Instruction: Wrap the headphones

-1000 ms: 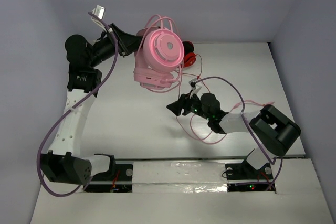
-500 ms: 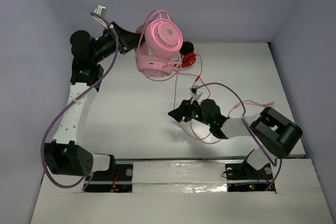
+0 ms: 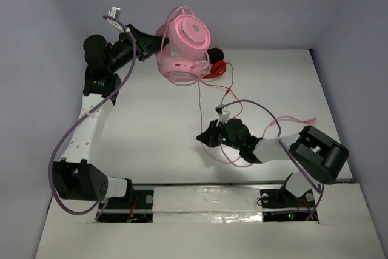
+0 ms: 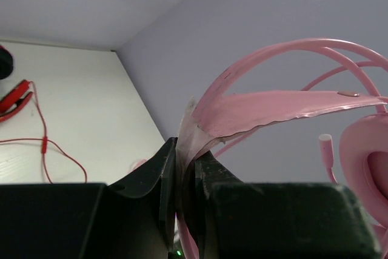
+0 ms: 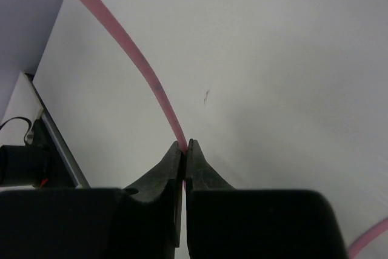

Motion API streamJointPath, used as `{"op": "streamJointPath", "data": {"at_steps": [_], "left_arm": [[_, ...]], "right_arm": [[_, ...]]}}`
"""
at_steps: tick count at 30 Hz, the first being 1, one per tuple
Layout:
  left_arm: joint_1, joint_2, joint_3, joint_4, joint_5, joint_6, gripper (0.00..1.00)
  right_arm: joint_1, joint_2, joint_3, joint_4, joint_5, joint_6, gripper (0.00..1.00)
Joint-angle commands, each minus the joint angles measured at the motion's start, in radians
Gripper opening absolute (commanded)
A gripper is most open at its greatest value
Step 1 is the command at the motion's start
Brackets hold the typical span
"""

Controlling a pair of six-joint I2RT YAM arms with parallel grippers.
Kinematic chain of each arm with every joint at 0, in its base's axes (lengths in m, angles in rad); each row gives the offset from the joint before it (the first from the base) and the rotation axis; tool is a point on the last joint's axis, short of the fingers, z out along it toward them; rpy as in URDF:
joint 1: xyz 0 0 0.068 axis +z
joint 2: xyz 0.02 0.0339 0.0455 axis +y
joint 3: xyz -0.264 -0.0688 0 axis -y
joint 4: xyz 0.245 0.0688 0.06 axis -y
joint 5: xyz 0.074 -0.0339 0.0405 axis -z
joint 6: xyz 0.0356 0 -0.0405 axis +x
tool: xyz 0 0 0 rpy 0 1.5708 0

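Left wrist: left hand (image 4: 185, 150) clamps headphones (image 3: 185, 43) by headband (image 4: 273, 108); right wrist: right hand (image 5: 183, 147) pinches cable (image 5: 121, 47).

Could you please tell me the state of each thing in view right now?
pink headphones: held aloft by the headband.
pink cable: pinched partway along.
left gripper: shut on the headband.
right gripper: shut on the pink cable.
red headphones: lying on the table.

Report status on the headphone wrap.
Left gripper shut on the pink headphones by the headband, held up near the far wall. Right gripper shut on the pink cable. Red headphones and red cable lie just beside; tangle risk.
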Motion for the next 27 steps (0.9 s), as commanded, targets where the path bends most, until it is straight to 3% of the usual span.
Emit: {"op": "streamJointPath", "data": {"at_steps": [1,5,8,10,14,22,27], "left_arm": [[0.007,-0.031,-0.036,0.048,-0.125,-0.021,0.0],[0.007,-0.093,-0.137,-0.029,-0.315,0.06,0.0],[0.007,-0.143,-0.195,-0.092,-0.505,0.131,0.0],[0.007,-0.174,-0.266,-0.074,-0.591,0.127,0.0],[-0.004,-0.203,-0.341,-0.025,-0.63,0.076,0.0],[-0.147,-0.217,-0.361,-0.127,-0.946,0.243,0.0],[-0.194,-0.211,-0.381,-0.17,-1.061,0.309,0.0]], "right_arm": [[0.076,-0.119,0.076,-0.194,0.09,-0.041,0.0],[0.158,-0.243,0.165,-0.529,0.186,-0.077,0.0],[0.202,-0.314,0.22,-0.68,0.203,-0.073,0.0],[0.217,-0.326,0.252,-0.739,0.194,-0.075,0.0],[0.256,-0.308,0.344,-0.884,0.171,-0.089,0.0],[0.385,-0.292,0.62,-1.154,0.21,-0.156,0.0],[0.42,-0.293,0.74,-1.314,0.263,-0.187,0.0]]}}
